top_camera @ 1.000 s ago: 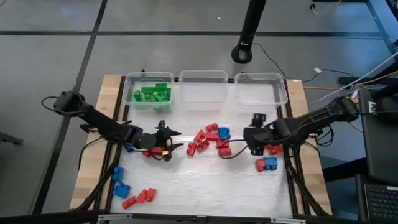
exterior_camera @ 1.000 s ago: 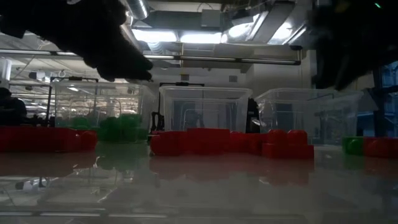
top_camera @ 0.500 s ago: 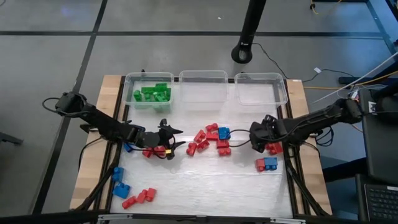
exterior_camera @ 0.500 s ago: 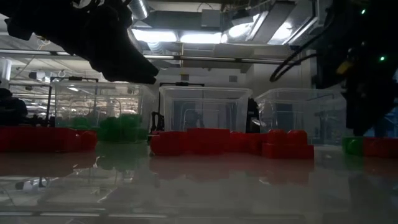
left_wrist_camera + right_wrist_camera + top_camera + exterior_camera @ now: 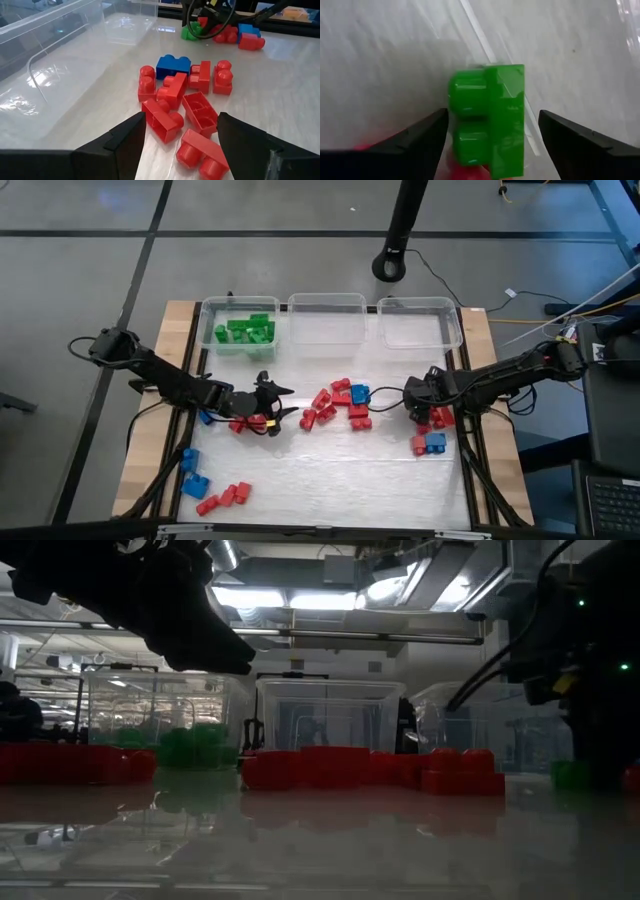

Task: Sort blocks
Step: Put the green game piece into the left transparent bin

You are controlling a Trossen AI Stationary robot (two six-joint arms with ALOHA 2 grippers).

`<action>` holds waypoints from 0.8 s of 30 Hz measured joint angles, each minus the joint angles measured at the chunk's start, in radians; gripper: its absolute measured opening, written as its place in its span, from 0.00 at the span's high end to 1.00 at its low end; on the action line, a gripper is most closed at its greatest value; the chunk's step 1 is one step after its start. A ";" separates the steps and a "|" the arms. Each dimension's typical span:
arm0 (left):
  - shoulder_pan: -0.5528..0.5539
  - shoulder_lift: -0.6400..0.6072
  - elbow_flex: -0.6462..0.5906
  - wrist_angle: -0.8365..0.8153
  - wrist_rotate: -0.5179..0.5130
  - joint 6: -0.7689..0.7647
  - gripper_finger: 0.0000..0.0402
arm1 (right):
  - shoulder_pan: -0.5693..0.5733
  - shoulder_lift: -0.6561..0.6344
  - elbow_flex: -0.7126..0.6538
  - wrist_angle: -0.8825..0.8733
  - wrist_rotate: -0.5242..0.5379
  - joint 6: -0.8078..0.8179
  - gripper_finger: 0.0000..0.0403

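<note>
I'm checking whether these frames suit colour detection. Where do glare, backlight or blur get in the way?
Low view: ceiling lights backlight the scene, the arms are black silhouettes, the table mirrors the red blocks. Left wrist view: white glare streaks the table beside the clear bin. Right wrist view: the green block is sharp, its surroundings soft.

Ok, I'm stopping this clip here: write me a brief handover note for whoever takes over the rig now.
Right gripper: open, down over a small green studded plastic brick at the table's right side, not yet closed on it.
Left gripper: open, hovering left of the central red-and-blue brick cluster.
Done: green bricks in the left clear bin.
Left: the red and blue bricks on the table; the other two bins appear empty.
</note>
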 joint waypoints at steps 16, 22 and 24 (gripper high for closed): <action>0.000 0.000 0.000 0.001 0.000 0.000 0.43 | 0.000 0.005 0.023 0.051 0.017 -0.206 0.58; -0.001 0.000 0.000 0.001 0.000 0.015 0.43 | 0.000 0.004 0.174 0.069 0.064 -0.324 0.56; -0.001 0.000 0.000 0.000 0.000 0.016 0.43 | 0.000 0.004 0.230 0.097 0.083 -0.371 0.55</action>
